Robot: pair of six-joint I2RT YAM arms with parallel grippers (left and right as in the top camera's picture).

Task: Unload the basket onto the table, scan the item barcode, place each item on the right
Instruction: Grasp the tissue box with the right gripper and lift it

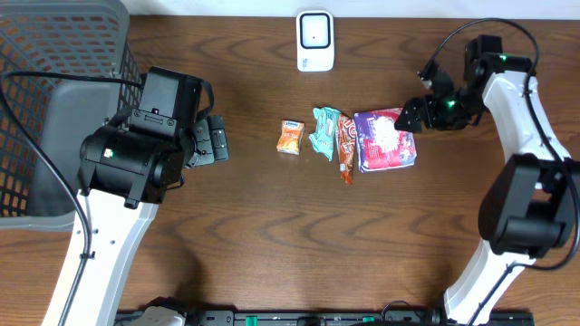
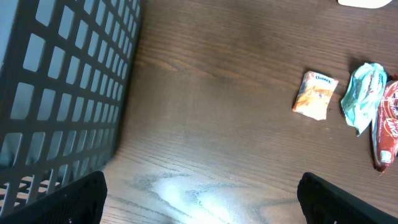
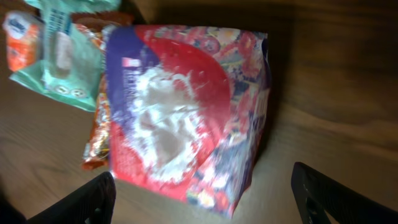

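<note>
Clock directions are read from the overhead view. The right hand point(image 3: 202, 202) stands over the purple-and-red packet point(image 3: 186, 106), fingers spread wide, one on each side of the packet's near end. I cannot tell whether they touch it. From overhead, the packet point(image 1: 385, 140) lies flat on the bench point(image 1: 272, 235) at 7 o'clock of the right hand point(image 1: 412, 113).

Count: four packets in one row. Running toward 9 o'clock from the purple-and-red packet:
- one orange-brown wrapper point(image 1: 346, 148), touching it
- one teal packet point(image 1: 324, 131)
- one small orange packet point(image 1: 290, 137), set slightly apart

One white scanner point(image 1: 314, 41) sits at the bench's 12 o'clock edge. The left hand point(image 1: 213, 140) hangs wide open above bare bench, well apart from the row. One dark mesh basket point(image 1: 54, 109) stands at 10 o'clock.
</note>
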